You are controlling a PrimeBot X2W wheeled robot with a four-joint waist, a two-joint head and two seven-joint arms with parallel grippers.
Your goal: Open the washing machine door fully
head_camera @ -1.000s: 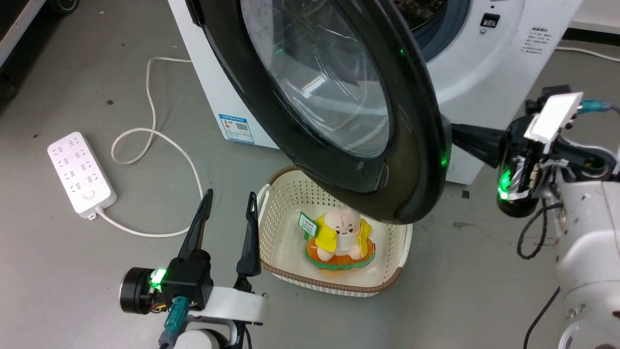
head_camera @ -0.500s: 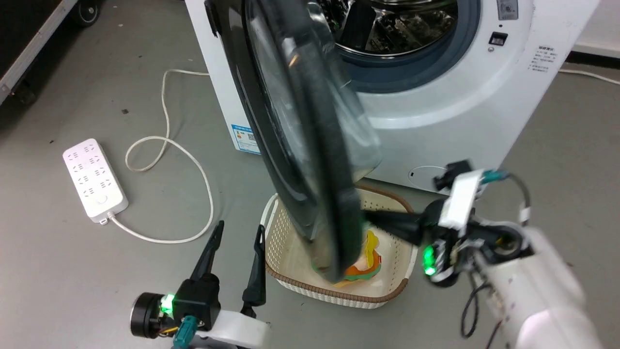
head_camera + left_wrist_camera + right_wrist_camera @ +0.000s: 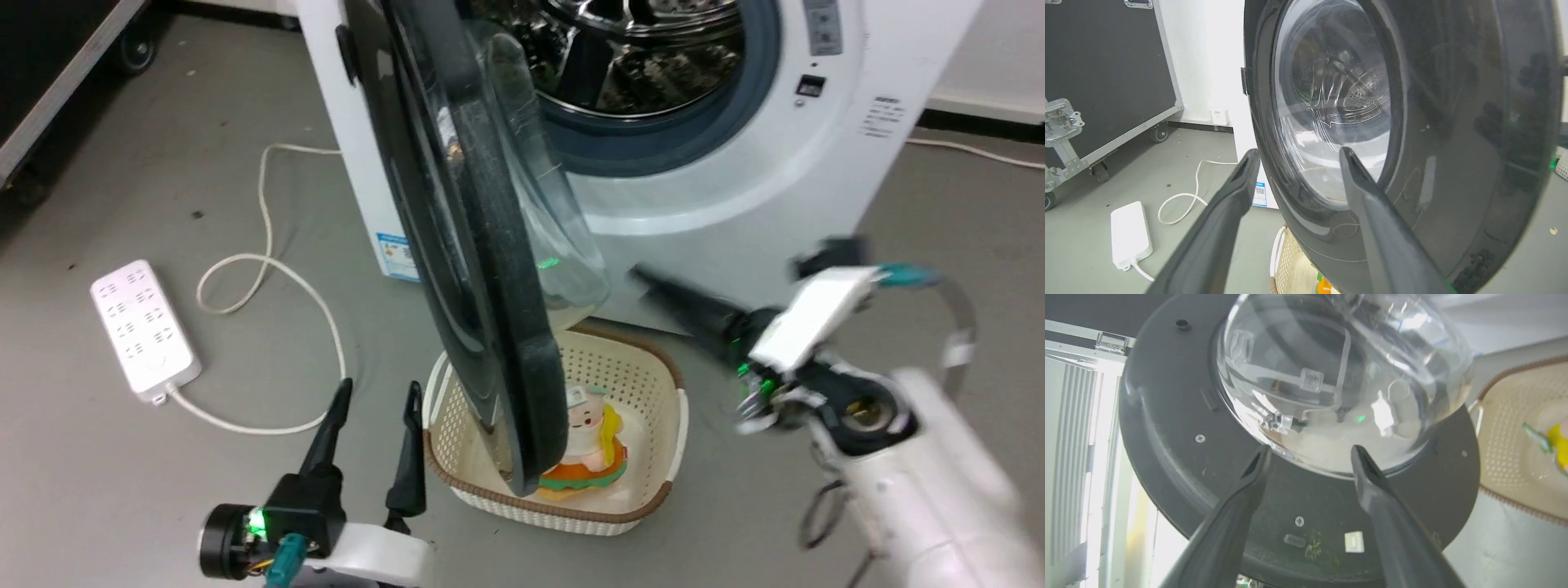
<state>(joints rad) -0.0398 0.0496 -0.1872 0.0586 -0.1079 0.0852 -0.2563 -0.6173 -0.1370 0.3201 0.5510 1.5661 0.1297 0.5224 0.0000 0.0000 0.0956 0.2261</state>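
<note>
At the head view's centre, washing machine door [image 3: 490, 245]: swung out from the cabinet and seen almost edge-on, black rim running from 12 o'clock down to 6 o'clock, clear glass bowl [image 3: 555, 220] bulging toward 3 o'clock.
Door's lower edge: hangs over the basket [image 3: 571, 516], in front of the plush toy [image 3: 589, 429].
Washing machine [image 3: 718, 204]: white front at 1 o'clock of the door, steel drum [image 3: 645, 49] uncovered inside its blue-grey gasket [image 3: 694, 139]; blue label [image 3: 397, 255] on the front at 9 o'clock of the door.
Right gripper [image 3: 645, 273]: at 3 o'clock of the door's lower half, blurred, dark fingers aimed at the glass bowl with a gap between them and it.
Right gripper, wrist view [image 3: 1310, 451]: fingers spread with nothing between them, pointing at the door's inner face where the bowl meets the black rim.
Left gripper [image 3: 379, 385]: at 7 o'clock of the door, just beside the basket's 9 o'clock side, fingers up and apart, holding nothing.
Left gripper, wrist view [image 3: 1298, 152]: spread fingers frame the door's outer glass, not touching it.
Floor: white power strip [image 3: 143, 331] at 9 o'clock, well apart from the door, its cable [image 3: 269, 278] looping toward the machine.
Far side: black wheeled case [image 3: 1106, 61] at 10 o'clock in the left wrist view.
</note>
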